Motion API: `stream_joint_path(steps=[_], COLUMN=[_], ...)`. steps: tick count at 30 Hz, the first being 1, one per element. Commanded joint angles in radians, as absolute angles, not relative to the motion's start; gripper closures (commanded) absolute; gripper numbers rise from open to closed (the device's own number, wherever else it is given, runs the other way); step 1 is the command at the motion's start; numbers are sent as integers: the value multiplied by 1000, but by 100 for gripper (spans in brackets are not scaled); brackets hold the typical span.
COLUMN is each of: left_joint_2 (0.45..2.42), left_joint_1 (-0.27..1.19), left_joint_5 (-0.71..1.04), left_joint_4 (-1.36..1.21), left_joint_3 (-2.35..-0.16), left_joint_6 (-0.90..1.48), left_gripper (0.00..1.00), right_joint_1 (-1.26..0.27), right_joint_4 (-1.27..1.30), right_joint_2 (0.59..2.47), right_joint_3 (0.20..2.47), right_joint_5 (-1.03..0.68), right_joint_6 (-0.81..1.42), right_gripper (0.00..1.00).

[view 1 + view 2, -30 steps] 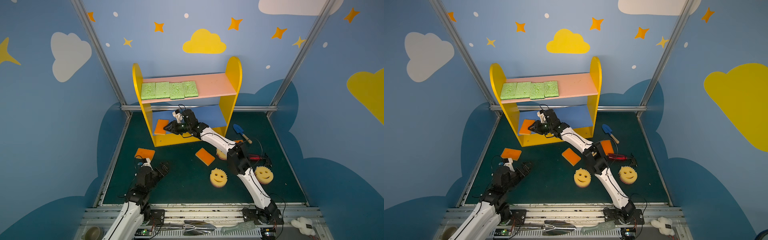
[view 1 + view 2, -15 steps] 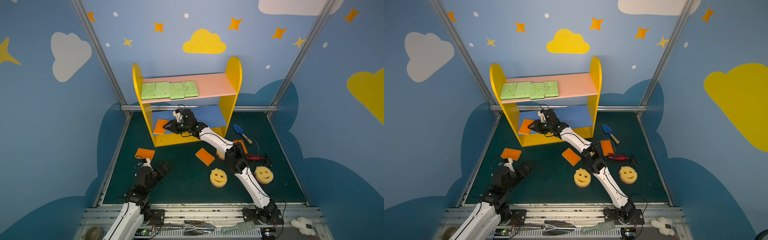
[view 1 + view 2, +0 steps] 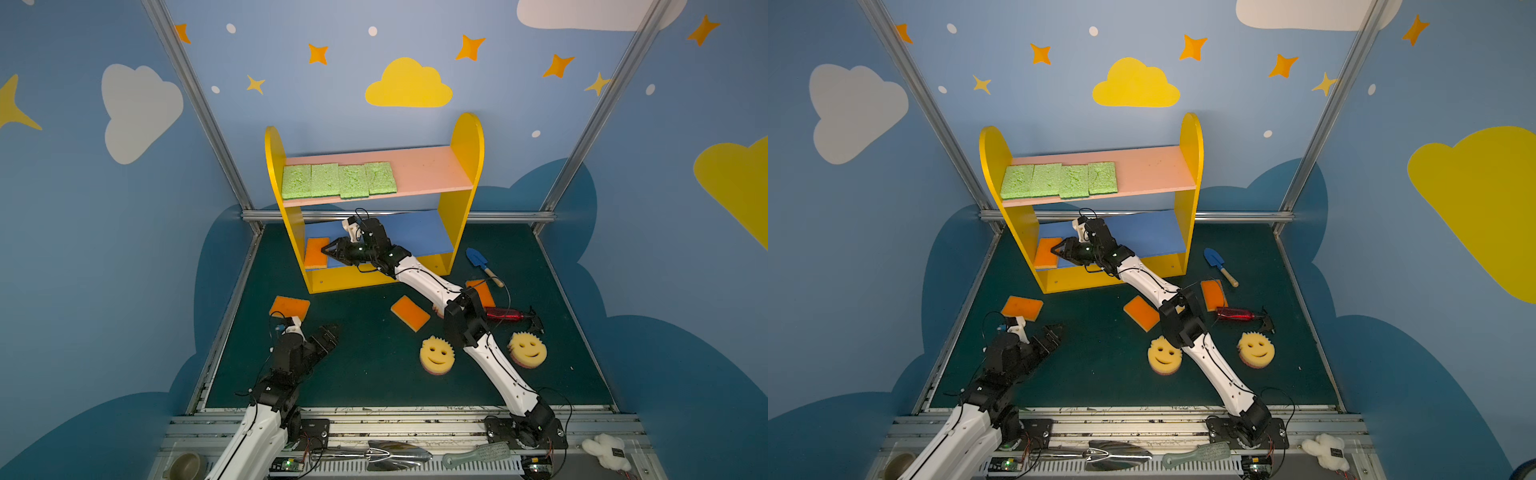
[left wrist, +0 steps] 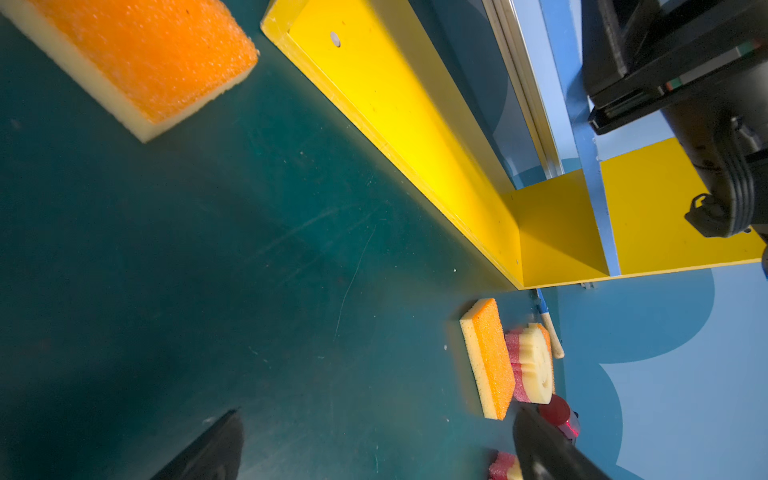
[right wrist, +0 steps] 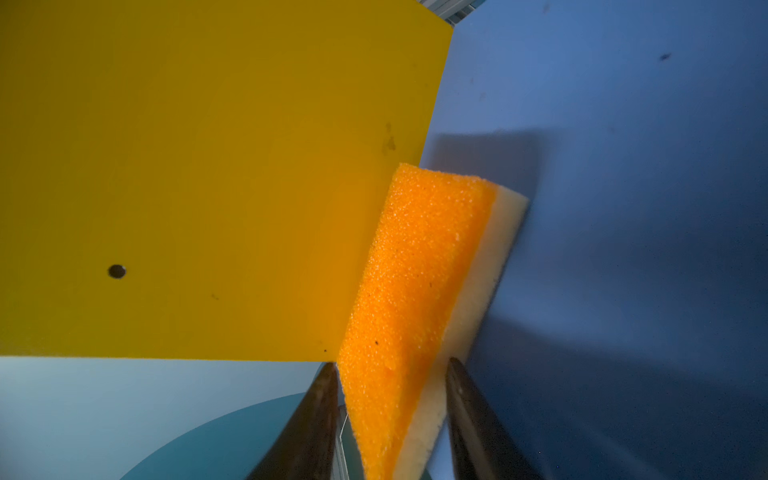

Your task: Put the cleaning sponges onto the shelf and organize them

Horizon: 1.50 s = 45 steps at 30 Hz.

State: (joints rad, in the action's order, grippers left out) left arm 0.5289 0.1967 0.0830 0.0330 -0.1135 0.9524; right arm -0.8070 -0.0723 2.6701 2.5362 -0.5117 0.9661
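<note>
- The left tool [image 3: 327, 335] hangs low over the green surface [image 3: 374, 386] near its front left, jaws spread wide and empty.
- Just beyond it, the first orange sponge [image 3: 289, 307] lies flat on the surface.
- The shelf [image 3: 467, 166] stands at the back. The four green sponges [image 3: 338, 180] lie edge to edge in a row on the left part of its pink upper board.
- The shelved orange sponge [image 3: 316, 252] sits at the left end of the blue lower board, beside the yellow side panel. The right tool [image 3: 325, 250] reaches in with its jaws partly apart on either side of this sponge's near end. I cannot tell whether they grip it.
- In front of the shelf, the middle orange sponge [image 3: 410, 312] lies on the surface.
- Two of the three smiley sponges [image 3: 436, 354] sit face-up, one on each side of the right forearm.
- The blue shovel [image 3: 478, 259] lies right of the shelf.
</note>
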Motion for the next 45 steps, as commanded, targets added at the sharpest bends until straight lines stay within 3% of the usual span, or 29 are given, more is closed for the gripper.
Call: stream_joint_path(steps=[1, 8, 13, 20, 30, 35, 45], left_joint_2=[513, 513, 571, 801, 1037, 1247, 1591], left_joint_1=[199, 198, 197, 269, 534, 634, 729], left_joint_5=[89, 114, 160, 201, -17, -92, -154], left_joint_4=[58, 66, 58, -3, -153, -258, -371], left_joint_3=[-106, -112, -142, -227, -314, -405, -621], left_joint_6=[940, 931, 894, 858, 938, 976, 1015], left_gripper=[1, 1, 0, 4, 11, 12, 15], right_joint_1=[-812, -812, -801, -785, -768, -718, -569], right_joint_4=[-44, 11, 8, 42, 175, 237, 157], right_joint_2=[2714, 2728, 2629, 2402, 2072, 1881, 1489], right_joint_3=[2548, 2563, 2464, 2215, 1746, 1490, 1026], right_joint_5=[-488, -508, -476, -462, -472, -489, -438], right_joint_6=[972, 985, 921, 825, 773, 765, 757], right_gripper=[57, 55, 55, 53, 52, 52, 53])
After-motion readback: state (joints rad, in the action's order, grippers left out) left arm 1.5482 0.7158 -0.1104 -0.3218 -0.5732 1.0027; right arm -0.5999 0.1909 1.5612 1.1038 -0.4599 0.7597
